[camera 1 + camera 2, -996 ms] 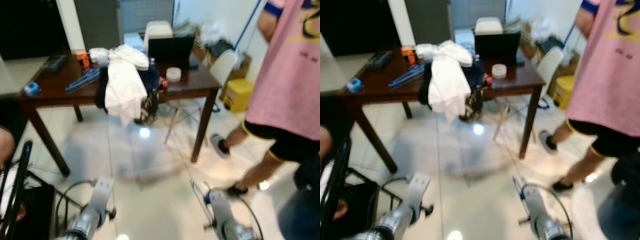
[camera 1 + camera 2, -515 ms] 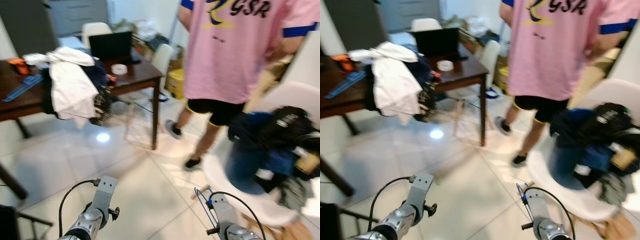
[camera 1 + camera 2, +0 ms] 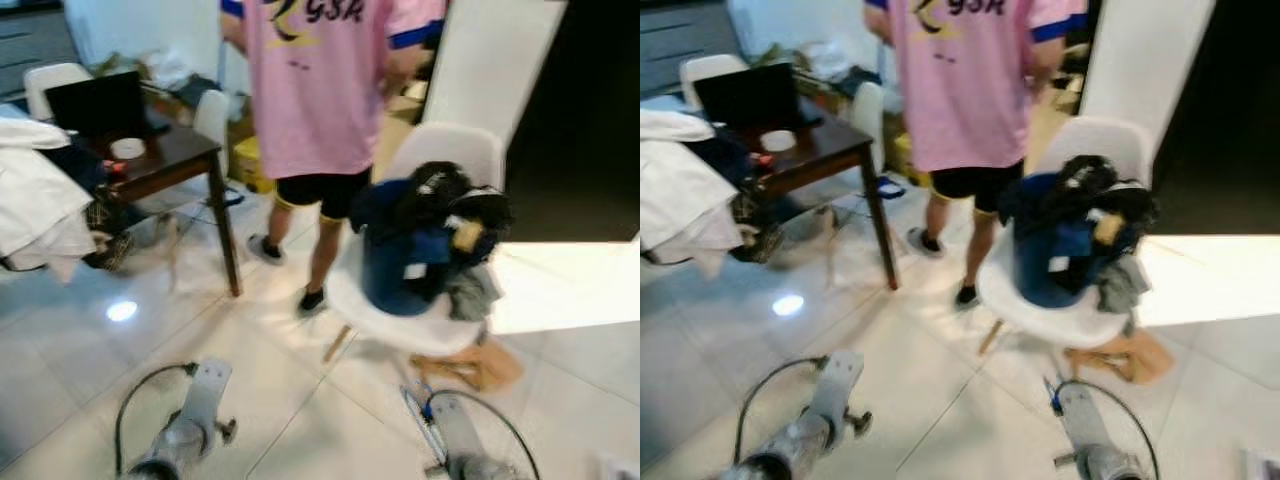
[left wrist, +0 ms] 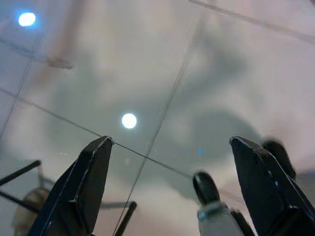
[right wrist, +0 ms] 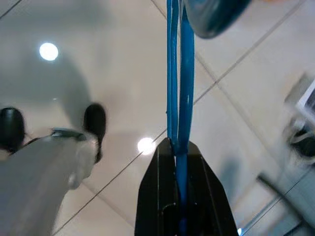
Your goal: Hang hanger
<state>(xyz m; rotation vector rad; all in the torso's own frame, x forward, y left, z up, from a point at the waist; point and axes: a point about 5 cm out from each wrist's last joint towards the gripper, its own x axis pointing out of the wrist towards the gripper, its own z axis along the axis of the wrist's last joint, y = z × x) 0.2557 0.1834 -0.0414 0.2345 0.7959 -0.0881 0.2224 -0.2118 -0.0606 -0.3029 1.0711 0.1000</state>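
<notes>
**Carrying the hanger, no rail in sight yet**

Taking the white chair [image 3: 440,170] as the landmark and reading leftward first: far to its left stands the dark table [image 3: 170,160] with a laptop [image 3: 98,103] on it and white cloth [image 3: 35,205] heaped at its near end. Between table and chair a person [image 3: 320,90] in a pink shirt stands close to the chair's left side. The chair itself is piled with dark clothes [image 3: 425,235].

Low in the head views, below and left of the chair, the left hand [image 4: 172,182] hangs over the tiled floor [image 3: 300,400] with its fingers spread wide and nothing between them. Below the chair's seat, the right hand [image 5: 178,157] has its fingers pinched tight on the blue hanger [image 5: 178,73].

The hanger's thin blue wire runs out from the fingertips, its long axis across the fingers, pointing forward over the floor in front of the chair. Which end is the hook cannot be made out.

The step in hand looks like transport. To do it well, keep the pinch firm so the wire does not swivel, hold the hanger clear of the chair and the person's legs, and find a rail or hook before raising the arm.
</notes>
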